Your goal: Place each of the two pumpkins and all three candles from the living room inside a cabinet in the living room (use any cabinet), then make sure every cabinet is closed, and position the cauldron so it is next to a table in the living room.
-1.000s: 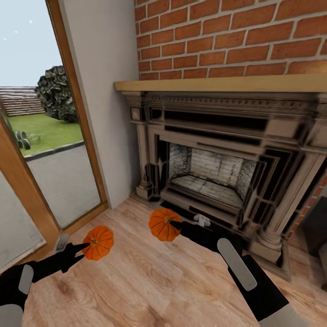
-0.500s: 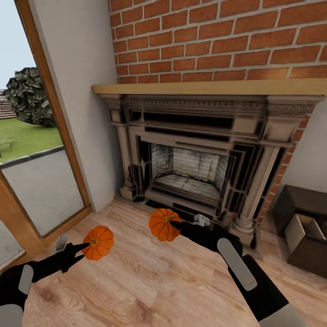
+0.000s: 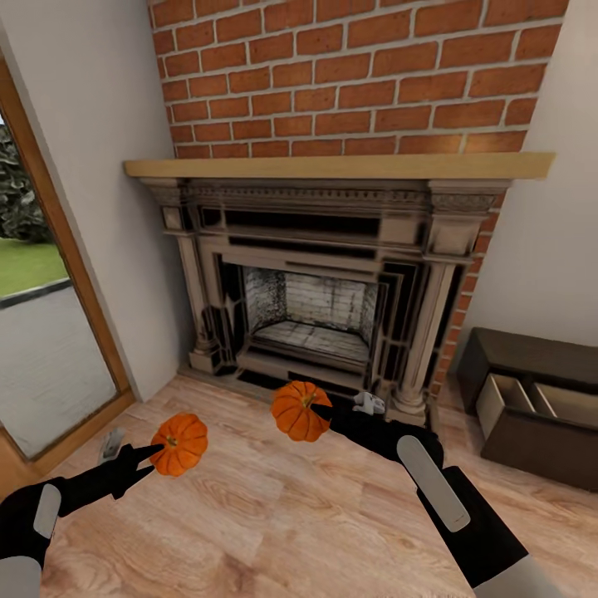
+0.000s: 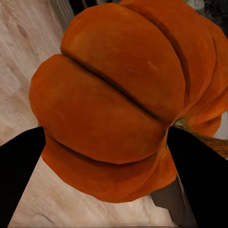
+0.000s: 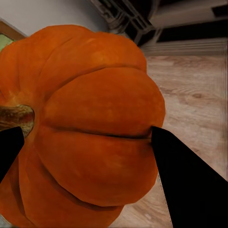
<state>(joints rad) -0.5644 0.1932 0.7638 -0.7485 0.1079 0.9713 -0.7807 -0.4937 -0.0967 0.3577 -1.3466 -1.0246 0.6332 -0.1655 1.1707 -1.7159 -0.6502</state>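
Clamped in the left claw (image 3: 156, 453) and right claw (image 3: 320, 409), two glossy, ribbed orange pumpkins (image 3: 179, 444) (image 3: 299, 410) are held above the grained wood floor (image 3: 274, 523) before a carved fireplace (image 3: 324, 282), the dark cabinet (image 3: 531, 407) with its pale-lined drawer open standing right.

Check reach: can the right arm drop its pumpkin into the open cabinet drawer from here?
Probably not yet. The right gripper, shut on its pumpkin, is in front of the fireplace; the open drawer of the cabinet sits well off to the right across bare floor. Nothing blocks the way, but the base likely needs to move closer.
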